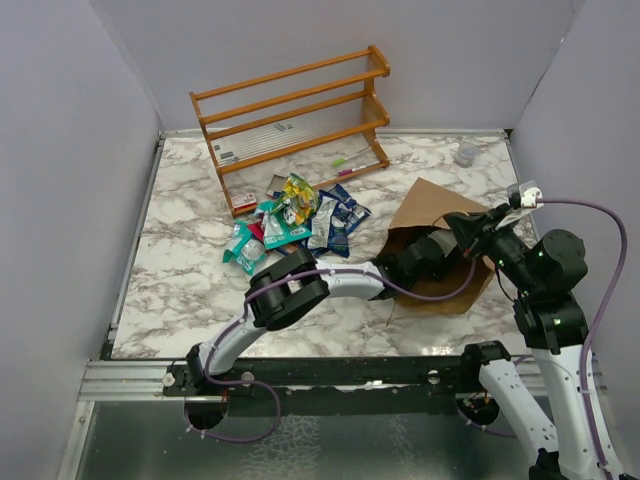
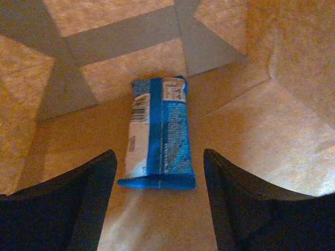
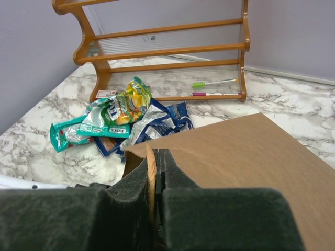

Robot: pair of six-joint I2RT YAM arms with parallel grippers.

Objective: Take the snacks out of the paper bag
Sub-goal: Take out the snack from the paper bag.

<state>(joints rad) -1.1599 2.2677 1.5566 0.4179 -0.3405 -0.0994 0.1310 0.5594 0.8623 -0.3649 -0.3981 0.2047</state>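
Observation:
The brown paper bag (image 1: 432,205) lies on its side at the right of the table, its mouth toward the left. My left arm (image 1: 420,258) reaches into that mouth, so the top view hides its gripper. Inside the bag (image 2: 272,125), a blue-and-white snack packet (image 2: 159,128) lies flat on the paper. The left gripper (image 2: 159,156) is open, its near end between the fingers, which do not touch it. My right gripper (image 3: 157,154) (image 1: 480,222) is shut on the tan handle at the upper rim of the bag (image 3: 235,157). Several snacks (image 1: 290,222) (image 3: 120,117) lie piled on the marble outside.
A wooden rack (image 1: 295,120) (image 3: 167,52) stands tilted at the back, with a green pen (image 3: 212,83) and a pink pen (image 3: 214,94) on its lowest shelf. A small grey object (image 1: 466,153) sits at the back right. Grey walls enclose the table.

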